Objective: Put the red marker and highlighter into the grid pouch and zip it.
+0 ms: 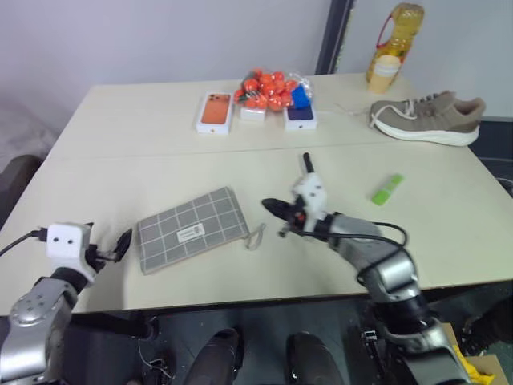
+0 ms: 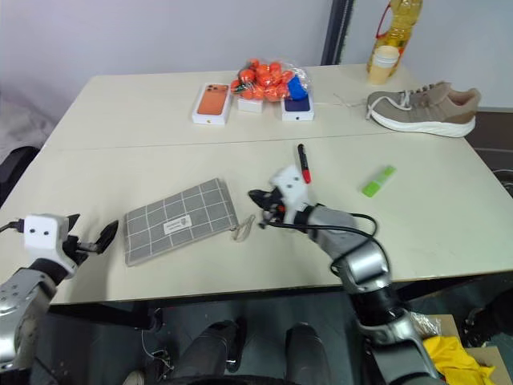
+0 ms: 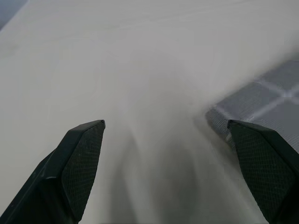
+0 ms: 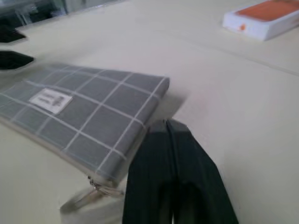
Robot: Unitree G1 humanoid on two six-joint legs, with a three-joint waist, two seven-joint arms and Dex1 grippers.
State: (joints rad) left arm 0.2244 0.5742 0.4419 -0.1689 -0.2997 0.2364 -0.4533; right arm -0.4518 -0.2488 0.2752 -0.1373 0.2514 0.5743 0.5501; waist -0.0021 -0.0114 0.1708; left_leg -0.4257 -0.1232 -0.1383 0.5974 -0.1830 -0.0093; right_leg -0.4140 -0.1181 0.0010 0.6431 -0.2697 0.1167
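The flat grey fabric grid pouch (image 1: 191, 228) with white lines lies on the beige table (image 1: 120, 168), zipper cord toward the right gripper (image 2: 258, 197), whose black fingers are pressed together, empty, just beside it. The left gripper (image 1: 119, 245) stands spread wide at the pouch's other end. The black red-ended marker (image 2: 304, 163) and light-green highlighter (image 1: 387, 189) lie beyond, apart.

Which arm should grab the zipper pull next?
Right, probably. The right hand, fingers shut, sits just beside the zipper pull at the pouch's near end. The left hand, open, waits at the pouch's far end, better for holding it.
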